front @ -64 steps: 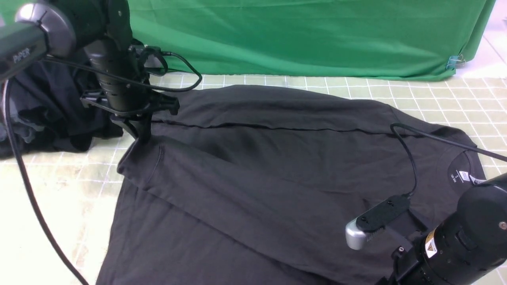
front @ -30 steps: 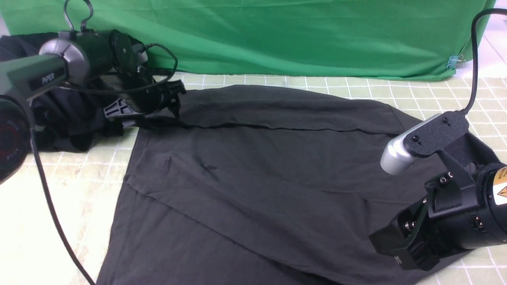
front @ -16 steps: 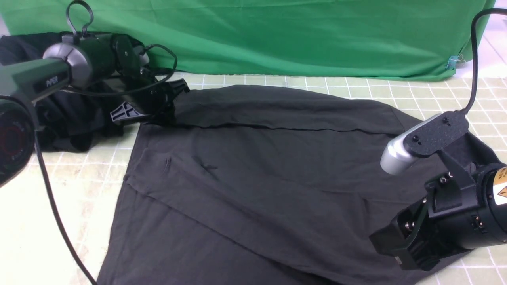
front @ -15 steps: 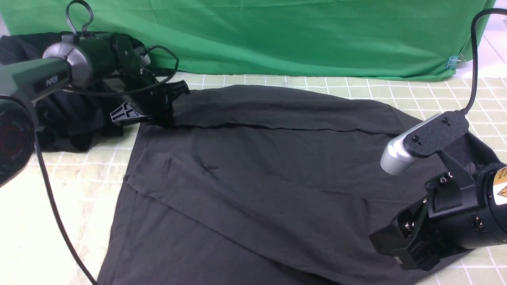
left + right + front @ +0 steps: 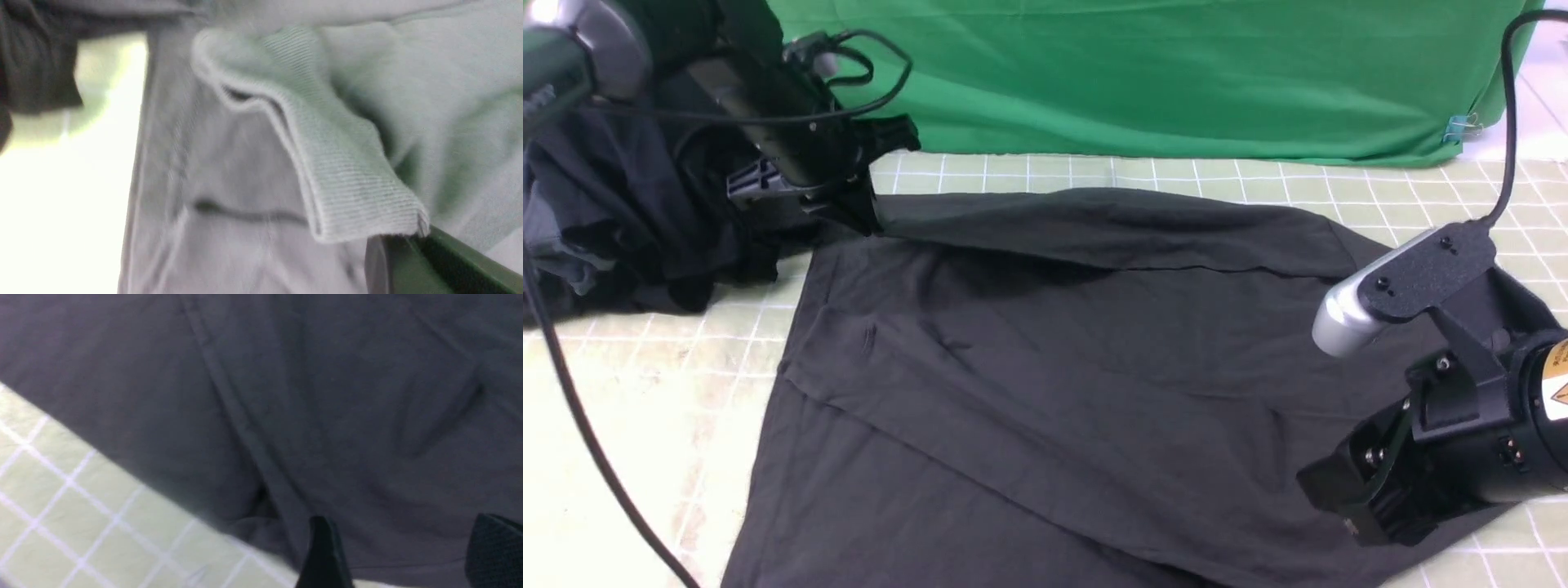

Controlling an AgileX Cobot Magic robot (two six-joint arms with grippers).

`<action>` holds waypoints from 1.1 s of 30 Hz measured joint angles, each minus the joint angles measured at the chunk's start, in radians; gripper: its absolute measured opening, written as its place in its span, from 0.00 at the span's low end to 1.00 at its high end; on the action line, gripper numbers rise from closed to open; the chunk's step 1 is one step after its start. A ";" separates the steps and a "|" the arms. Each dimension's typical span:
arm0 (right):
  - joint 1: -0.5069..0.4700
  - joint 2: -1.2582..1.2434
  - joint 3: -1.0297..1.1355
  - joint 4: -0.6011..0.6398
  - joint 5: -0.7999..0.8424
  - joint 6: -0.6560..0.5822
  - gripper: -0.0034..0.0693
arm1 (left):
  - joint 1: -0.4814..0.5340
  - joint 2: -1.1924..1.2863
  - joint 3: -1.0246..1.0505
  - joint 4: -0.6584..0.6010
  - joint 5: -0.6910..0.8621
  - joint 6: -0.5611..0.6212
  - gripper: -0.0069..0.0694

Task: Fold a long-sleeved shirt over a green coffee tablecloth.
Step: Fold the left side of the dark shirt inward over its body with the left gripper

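Front view, surface: the green coffee tablecloth (image 5: 621, 384), pale yellow-green with a thin white grid, covers the table from near edge to far edge.
Front view, room: a plain green drape (image 5: 1160, 73) hangs along the table's far edge, with a small blue clip (image 5: 1458, 126) at its right end.
Front view, clutter: a pile of dark garments (image 5: 613, 220) sits at the far-left corner, and a black cable (image 5: 580, 425) crosses the cloth by the left edge.
Front view, shirt: the long-sleeved shirt (image 5: 1054, 384), charcoal grey, lies spread across the middle of the table and reaches the near edge. One sleeve (image 5: 1094, 224) runs along its far side, with its left end raised off the cloth.
Front view, left gripper: the left gripper (image 5: 862, 216), just beside the pile, is pinched on that raised sleeve end.
Front view, right gripper: the right gripper (image 5: 1368, 510) is well above the shirt near the near-right corner. Its own body hides its fingers in this view.
Left wrist view, fingers: one dark finger (image 5: 449, 265) meets the corner of the ribbed cuff (image 5: 327, 163). The other finger is out of sight. The cloth beyond is washed out.
Right wrist view, fingers: two dark fingertips (image 5: 325, 555) stand well apart, with nothing between them. Flat shirt fabric (image 5: 327, 396) lies beneath them, near its edge on the gridded cloth (image 5: 81, 522). The fingertips do not touch the fabric.
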 joint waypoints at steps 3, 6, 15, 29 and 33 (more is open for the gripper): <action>0.000 0.000 -0.003 -0.119 -0.008 0.093 0.65 | -0.013 -0.022 0.000 0.007 0.074 0.013 0.11; 0.000 0.000 -0.006 -0.217 -0.007 0.163 0.65 | -0.030 -0.049 0.012 0.041 0.115 0.013 0.11; 0.000 0.000 -0.006 -0.269 -0.007 0.209 0.65 | -0.122 -0.224 0.267 0.136 0.128 -0.076 0.11; 0.000 0.000 -0.006 -0.275 -0.007 0.216 0.65 | -0.147 -0.306 0.503 0.138 0.117 -0.161 0.12; 0.000 0.000 -0.006 -0.278 -0.008 0.229 0.65 | -0.147 -0.306 0.529 0.120 0.111 -0.122 0.20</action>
